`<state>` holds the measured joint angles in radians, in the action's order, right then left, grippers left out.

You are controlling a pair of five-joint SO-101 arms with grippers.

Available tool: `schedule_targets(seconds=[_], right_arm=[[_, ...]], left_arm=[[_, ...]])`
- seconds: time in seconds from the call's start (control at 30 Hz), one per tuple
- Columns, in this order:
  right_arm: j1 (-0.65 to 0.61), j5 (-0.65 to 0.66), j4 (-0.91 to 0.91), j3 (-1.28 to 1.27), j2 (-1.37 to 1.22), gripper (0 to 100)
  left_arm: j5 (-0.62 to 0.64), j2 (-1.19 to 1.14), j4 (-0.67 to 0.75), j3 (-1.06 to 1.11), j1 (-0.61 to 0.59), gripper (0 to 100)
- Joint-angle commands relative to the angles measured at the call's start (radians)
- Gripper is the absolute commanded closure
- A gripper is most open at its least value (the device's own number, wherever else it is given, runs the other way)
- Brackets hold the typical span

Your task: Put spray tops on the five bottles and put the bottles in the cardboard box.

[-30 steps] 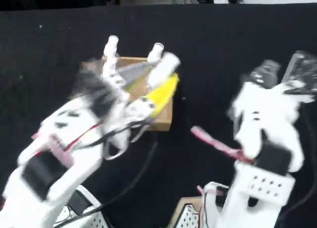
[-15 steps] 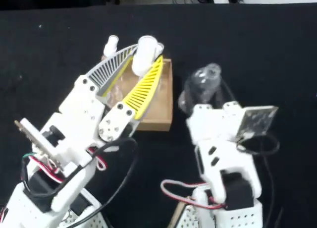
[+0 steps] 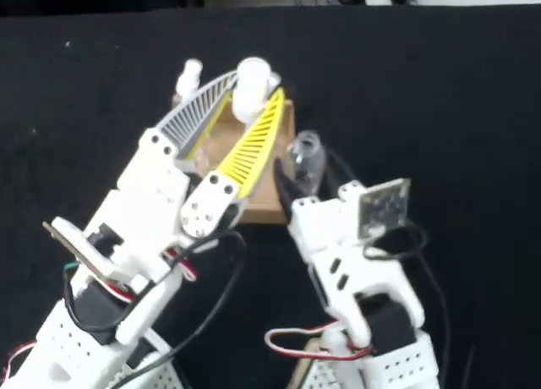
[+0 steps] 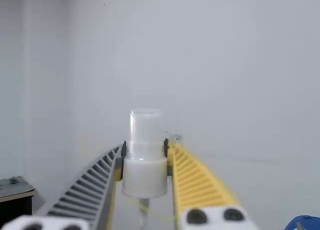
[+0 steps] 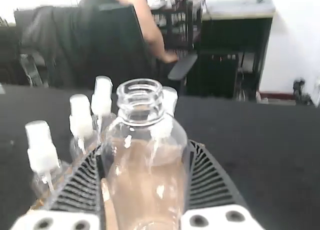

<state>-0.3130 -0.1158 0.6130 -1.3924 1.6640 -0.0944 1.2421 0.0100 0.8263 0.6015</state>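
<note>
right pincer (image 5: 145, 152) | bottle (image 3: 307, 155) moved left | now beside cardboard box (image 3: 264, 206)

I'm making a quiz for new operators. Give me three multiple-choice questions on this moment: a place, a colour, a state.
1. Where is the uncapped bottle? A) held by the right gripper, beside the cardboard box B) standing inside the box C) lying flat far from both arms
2. The left gripper holds a spray top; what colours are its fingers? A) both black B) red and blue C) grey and yellow
3. The held bottle's neck is: A) fitted with a spray top B) open and bare C) plugged with a cork
Answers: 1A, the high view shows it gripped next to the box; 2C, one finger of each colour flanks the top; 3B, the right wrist view shows an empty rim.
</note>
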Motion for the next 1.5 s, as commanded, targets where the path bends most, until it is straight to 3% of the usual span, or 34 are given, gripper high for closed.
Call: schedule_targets(seconds=[0.0,0.6,0.67,0.87,1.3,1.47], right_arm=[[-0.017,0.014,-0.031,-0.015,0.033,98.7],[-0.018,0.015,-0.032,-0.022,0.033,98.7],[-0.018,0.015,-0.032,-0.024,0.033,98.7],[-0.018,0.015,-0.032,-0.024,0.033,98.7],[-0.017,0.015,-0.032,-0.024,0.033,98.7],[-0.017,0.015,-0.032,-0.024,0.033,98.7]], left_arm=[[0.002,0.008,0.020,-0.008,0.001,97],[0.003,-0.107,0.055,-0.002,0.064,97],[0.014,-0.109,0.103,0.005,0.064,97],[0.210,-0.109,0.394,0.105,0.056,97],[0.222,-0.255,0.419,0.056,0.021,97],[0.222,-0.262,0.549,0.087,0.018,97]])
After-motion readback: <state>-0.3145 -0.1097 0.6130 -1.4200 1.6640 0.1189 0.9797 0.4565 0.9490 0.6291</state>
